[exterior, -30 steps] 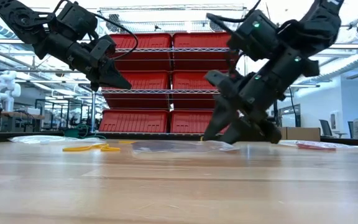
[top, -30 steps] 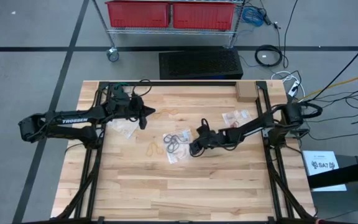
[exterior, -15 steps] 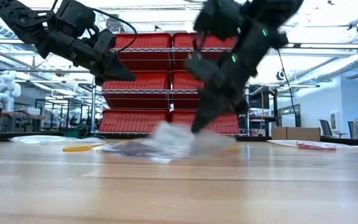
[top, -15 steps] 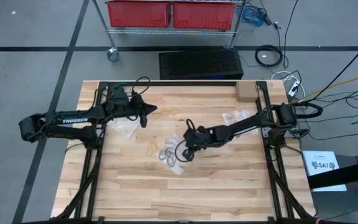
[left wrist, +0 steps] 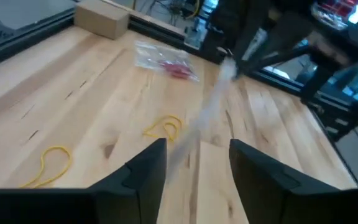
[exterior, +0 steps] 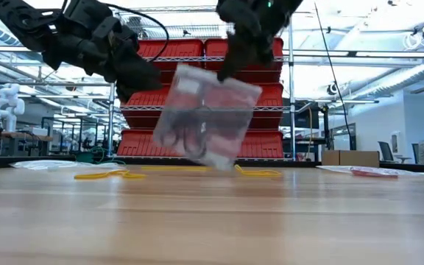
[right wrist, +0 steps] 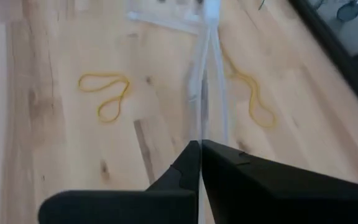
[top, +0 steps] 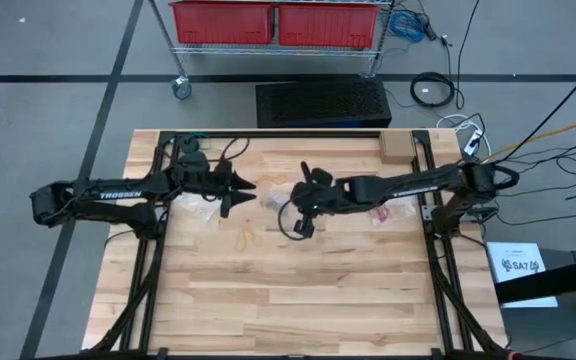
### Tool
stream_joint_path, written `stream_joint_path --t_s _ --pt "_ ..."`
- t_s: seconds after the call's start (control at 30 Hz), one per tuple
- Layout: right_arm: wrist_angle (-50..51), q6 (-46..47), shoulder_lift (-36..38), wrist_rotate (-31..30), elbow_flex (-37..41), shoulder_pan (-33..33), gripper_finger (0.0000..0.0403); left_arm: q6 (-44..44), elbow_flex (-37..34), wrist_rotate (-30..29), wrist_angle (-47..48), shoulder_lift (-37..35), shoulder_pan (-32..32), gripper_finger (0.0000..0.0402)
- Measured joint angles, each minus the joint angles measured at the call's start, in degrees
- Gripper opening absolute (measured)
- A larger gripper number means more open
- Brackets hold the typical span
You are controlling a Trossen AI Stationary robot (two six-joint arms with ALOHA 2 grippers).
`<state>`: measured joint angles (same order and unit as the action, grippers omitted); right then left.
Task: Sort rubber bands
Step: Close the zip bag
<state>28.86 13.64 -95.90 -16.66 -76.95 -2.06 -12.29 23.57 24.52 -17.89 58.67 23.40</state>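
Observation:
My right gripper [exterior: 229, 72] is shut on a clear plastic bag [exterior: 206, 118] with black rubber bands [exterior: 190, 132] inside, hanging above the table's middle. My left gripper [left wrist: 197, 158] stands open just left of the bag [top: 290, 212]. In its wrist view the bag's edge [left wrist: 211, 115] shows between the two fingers, with no touch that I can see. Yellowish loose rubber bands [right wrist: 107, 93] [right wrist: 253, 96] lie flat on the wood below. A clear bag of red rubber bands [left wrist: 169, 62] lies toward the table's right. My right gripper pinches the bag's top edge [right wrist: 202, 134] between its two shut fingers, slanting down from above. The bag hangs below the fingers, tilted and clear of the table, and the black bands sag in its lower part [top: 301, 228].
Another clear bag [top: 204, 208] lies under my left arm. A cardboard box [top: 396, 148] sits at the far right corner. One yellowish band [top: 245, 238] lies near the table's middle. The near half of the table [top: 298, 310] is bare wood.
My right gripper has shut on the clear bag and risen with it toward the far left, rolling as it went. The bag has gone from lying flat to hanging clear of the table. My left gripper has opened and turned a little toward the bag.

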Motion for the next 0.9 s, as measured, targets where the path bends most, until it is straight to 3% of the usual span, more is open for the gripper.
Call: stream_joint_path --t_s 0.33,0.9 --pt "-0.2 -3.0 1.3 0.7 -0.4 0.1 0.0000 2.7 0.0 -4.6 -8.2 0.0 -1.1 0.0180" --pt "-1.4 -4.7 1.3 2.0 -0.4 0.1 0.0000 2.3 0.0 -1.8 -9.4 0.2 -3.0 0.0180"
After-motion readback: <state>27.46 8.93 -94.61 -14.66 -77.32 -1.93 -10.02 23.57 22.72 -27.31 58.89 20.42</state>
